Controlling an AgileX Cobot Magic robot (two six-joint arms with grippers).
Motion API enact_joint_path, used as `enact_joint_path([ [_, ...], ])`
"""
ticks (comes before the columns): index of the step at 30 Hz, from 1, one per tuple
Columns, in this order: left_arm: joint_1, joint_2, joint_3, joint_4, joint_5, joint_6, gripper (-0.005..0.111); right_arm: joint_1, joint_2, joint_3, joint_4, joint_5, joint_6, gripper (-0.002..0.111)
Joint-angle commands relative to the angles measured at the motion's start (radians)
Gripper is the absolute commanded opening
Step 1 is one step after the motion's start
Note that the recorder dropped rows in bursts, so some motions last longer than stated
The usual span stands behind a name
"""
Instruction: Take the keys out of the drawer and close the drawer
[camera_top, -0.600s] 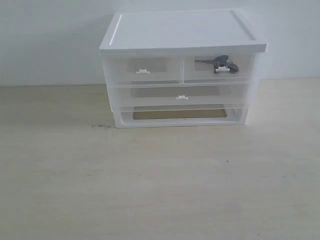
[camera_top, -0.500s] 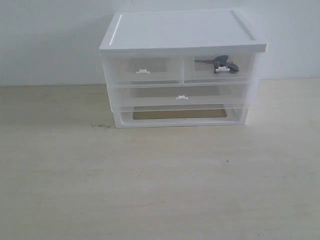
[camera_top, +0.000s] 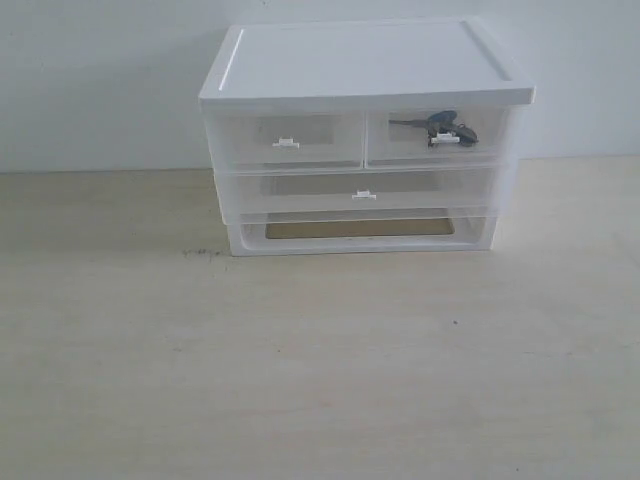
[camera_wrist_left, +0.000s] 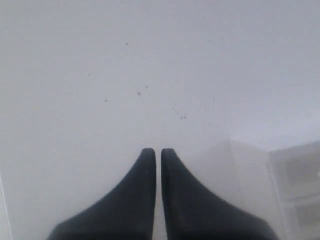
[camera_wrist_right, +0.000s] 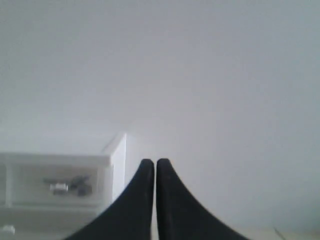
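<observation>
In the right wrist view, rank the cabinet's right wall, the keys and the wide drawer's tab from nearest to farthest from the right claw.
1. Cabinet's right wall, closest to the right claw.
2. Keys, inside the upper right drawer.
3. Wide drawer's tab, lower down, at mid-front.

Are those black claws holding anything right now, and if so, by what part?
Nothing is held. The left gripper and right gripper are both shut with nothing between them; the keys lie inside the closed drawer.
</observation>
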Motion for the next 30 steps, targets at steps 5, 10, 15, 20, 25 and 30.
enact_joint_path([
  [5, -0.001, -0.002, 0.004, 0.001, -0.228, -0.536, 0.004, -0.001, -0.004, -0.001, 0.001, -0.249, 0.019, 0.000],
  [10, -0.001, -0.002, 0.004, 0.015, -0.412, -0.651, 0.004, -0.001, -0.004, -0.001, 0.001, -0.411, 0.177, 0.000],
  [15, -0.001, 0.006, -0.114, 0.144, -0.401, -0.698, 0.004, -0.001, -0.004, -0.001, 0.001, -0.516, 0.309, 0.000],
  [20, -0.001, 0.145, -0.238, 0.264, -0.409, -0.760, 0.004, -0.001, -0.001, -0.078, -0.027, -0.464, 0.369, 0.000],
  [25, -0.001, 0.349, -0.328, 0.461, -0.499, -0.872, 0.004, -0.001, 0.110, -0.198, -0.151, -0.408, 0.450, 0.000],
  [30, -0.001, 0.602, -0.385, 0.692, -0.656, -0.903, 0.004, -0.001, 0.309, -0.282, -0.238, -0.363, 0.547, 0.000],
])
